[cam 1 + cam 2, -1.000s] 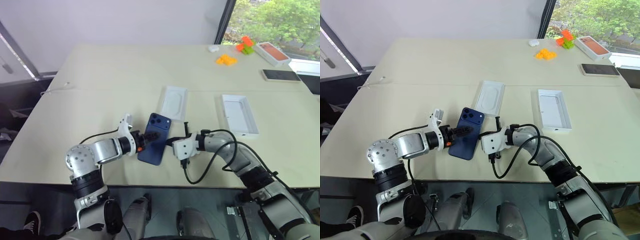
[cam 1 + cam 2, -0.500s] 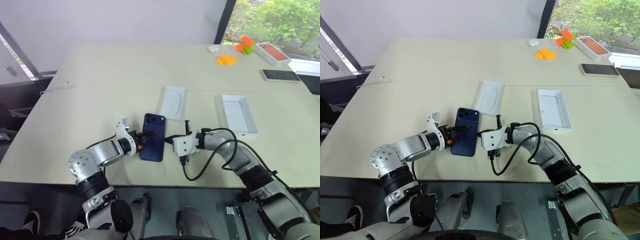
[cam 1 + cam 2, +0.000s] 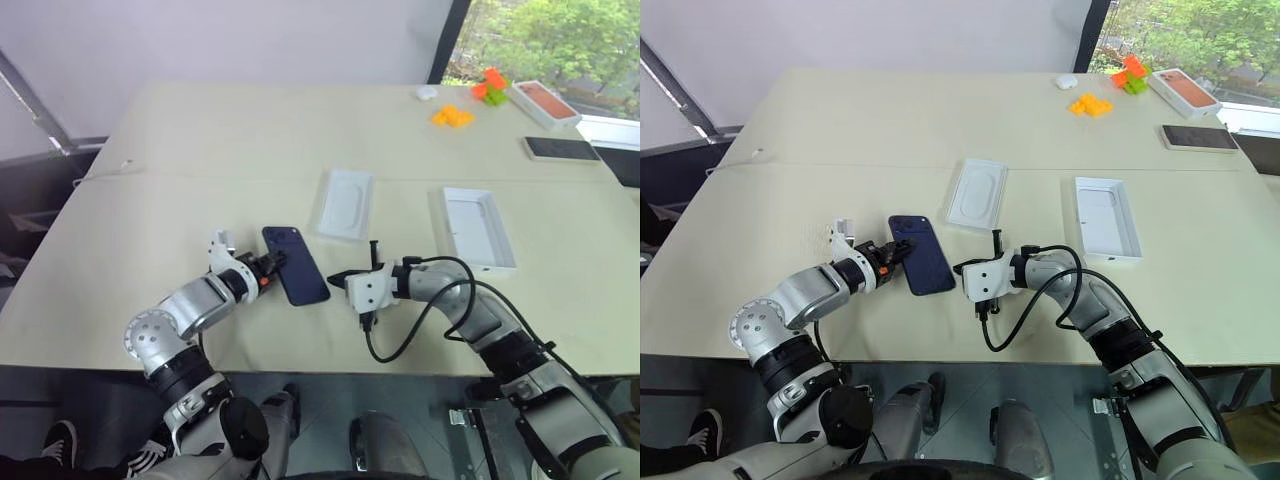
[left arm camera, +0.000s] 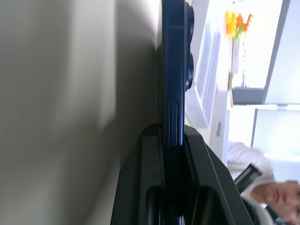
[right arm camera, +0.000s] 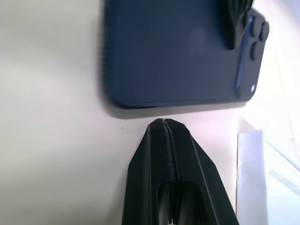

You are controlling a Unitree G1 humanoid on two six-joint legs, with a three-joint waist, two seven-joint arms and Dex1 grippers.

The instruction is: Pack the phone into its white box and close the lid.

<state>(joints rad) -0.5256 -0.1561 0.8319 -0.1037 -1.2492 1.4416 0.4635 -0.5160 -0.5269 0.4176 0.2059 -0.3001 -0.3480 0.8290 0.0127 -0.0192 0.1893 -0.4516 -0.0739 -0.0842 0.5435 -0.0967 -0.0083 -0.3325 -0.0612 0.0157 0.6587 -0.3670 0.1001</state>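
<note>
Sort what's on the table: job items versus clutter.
Job: phone, pinched by the left gripper; white box; lid; right gripper, shut, empty.
Clutter: orange-topped box, black phone, orange and green blocks, small white object.

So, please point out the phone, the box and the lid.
phone (image 3: 295, 265): left eye view, middle of its back.
box (image 3: 478, 229): left eye view, inner floor.
lid (image 3: 346, 203): left eye view, centre.
</note>
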